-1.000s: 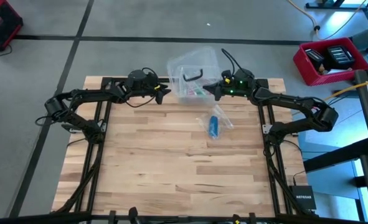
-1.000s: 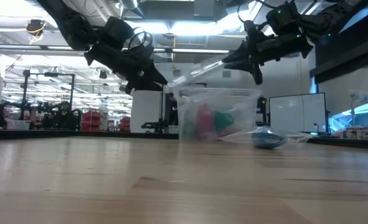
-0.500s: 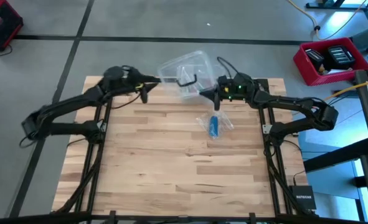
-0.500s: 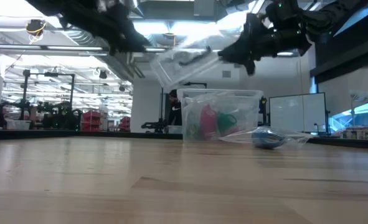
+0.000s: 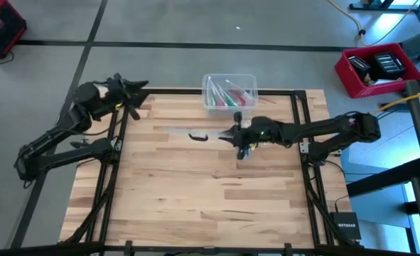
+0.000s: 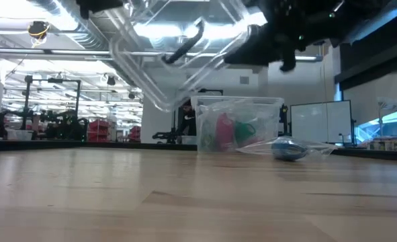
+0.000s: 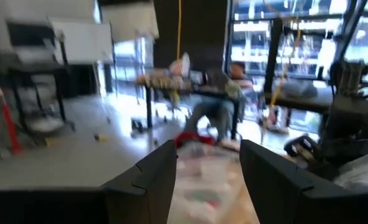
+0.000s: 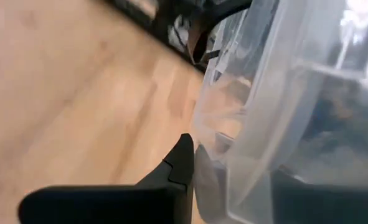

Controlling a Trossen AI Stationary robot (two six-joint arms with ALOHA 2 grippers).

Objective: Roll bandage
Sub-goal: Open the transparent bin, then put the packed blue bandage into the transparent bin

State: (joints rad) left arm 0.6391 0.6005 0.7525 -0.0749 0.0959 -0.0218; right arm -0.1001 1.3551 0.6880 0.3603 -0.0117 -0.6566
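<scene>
The blue bandage (image 6: pixel 289 149) lies rolled inside a small clear plastic bag (image 6: pixel 312 148) on the table; in the high view my right arm hides it. My right gripper (image 5: pixel 236 135) is over the table's middle, shut on the clear plastic lid (image 5: pixel 188 133) with a black handle (image 5: pixel 197 136). The lid also shows in the low view (image 6: pixel 178 54), in the air and tilted. The open clear box (image 5: pixel 229 91) stands at the far edge. My left gripper (image 5: pixel 137 92) is open and empty at the far left corner, and shows open in its wrist view (image 7: pixel 208 168). My right gripper pinches the lid's rim (image 8: pixel 215 155) between its two fingers at the lid's right end. The fingers come level from the table's right. The lid is lifted clear of the box and table, tilted, and reaches out toward the table's left from the fingers.
The box holds pink, red and green items (image 5: pixel 231 94). A red crate (image 5: pixel 379 67) stands on the floor beyond the table's right far corner. Bare wood (image 5: pixel 195 199) fills the table's near half.
My right gripper has carried the lid off the box, toward the table's near edge and middle, and the lid has swung out to the left. My left gripper has drawn back from the box toward the table's far left corner.
</scene>
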